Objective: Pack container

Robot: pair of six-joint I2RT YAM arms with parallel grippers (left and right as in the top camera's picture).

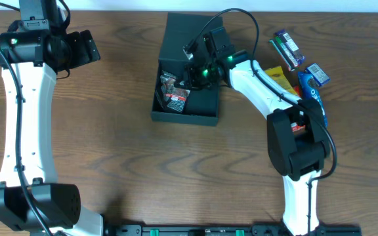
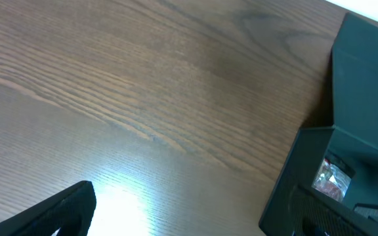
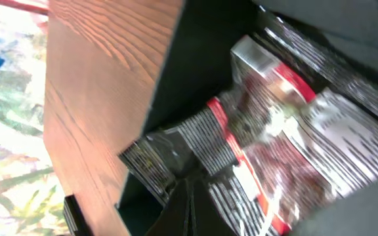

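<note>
Overhead view: the dark teal-green matte rectangular container (image 1: pixel 184 118) stands near the middle of the brown wood-grain table (image 1: pixel 110 144), slightly toward the far edge. Its hinged lid (image 1: pixel 179 33), of the same colour, is open and lies back on the far side. Inside the box, at the left half, lie crinkled silver, red and dark foil snack packets (image 1: pixel 174 93).

The right gripper (image 1: pixel 194 73) hangs over the open box, above the packets. The white right arm (image 1: pixel 268 92) reaches in from the right. This gripper is closed, though the overhead view hides the fingers behind the wrist body, and the right wrist view is blurred. That view shows striped silver-and-red foil close up against the dark inner wall of the container.

The left gripper (image 1: pixel 87 47) is at the far left of the table, well apart from the box, and holds nothing. In the left wrist view its dark fingers (image 2: pixel 67 210) stand spread wide at the lower corners, with bare wood between them.

On the table to the right of the box lie loose packets: a green-and-blue one (image 1: pixel 286 49), a yellow one (image 1: pixel 277 75) and a blue one (image 1: pixel 314 78).
</note>
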